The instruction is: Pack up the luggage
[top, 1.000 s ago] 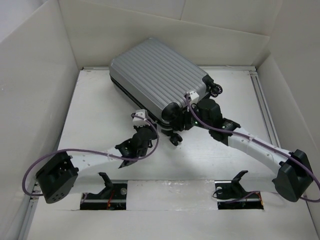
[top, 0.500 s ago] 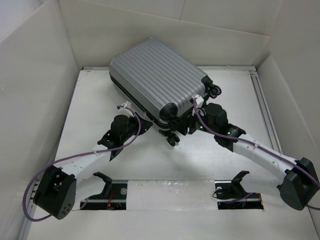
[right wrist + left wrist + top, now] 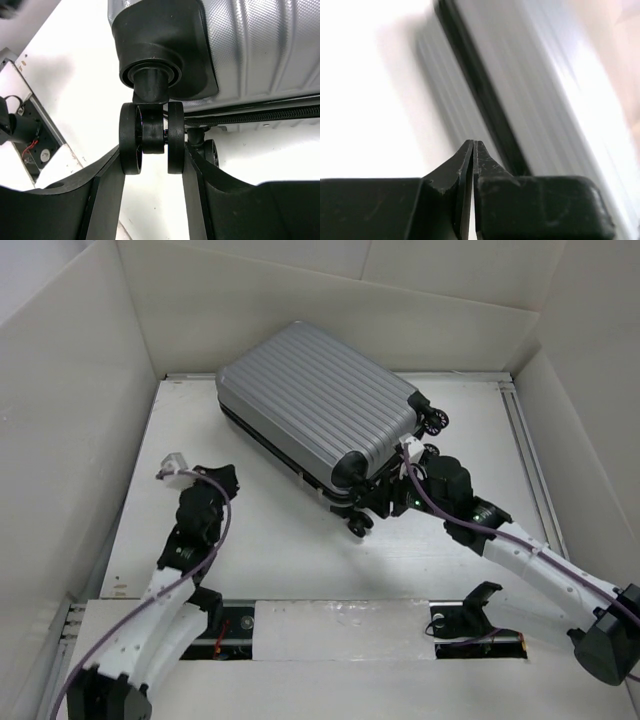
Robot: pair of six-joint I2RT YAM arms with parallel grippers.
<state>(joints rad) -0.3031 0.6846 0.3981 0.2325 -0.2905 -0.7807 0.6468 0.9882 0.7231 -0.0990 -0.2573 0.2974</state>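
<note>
One luggage lies shut on the white worktop, toward the far middle. Its ribbed silver-grey hard shell faces up, and a black seam band runs along its side. Its long axis runs diagonally from far left to near right, with the wheel end pointing near right. Two arms flank it. At the near corner the right pincer is clamped on one black twin-disc spinner wheel, a finger against each disc. Well apart to the left, the left pincer has its two black fingers pressed together, holding nothing.
</note>
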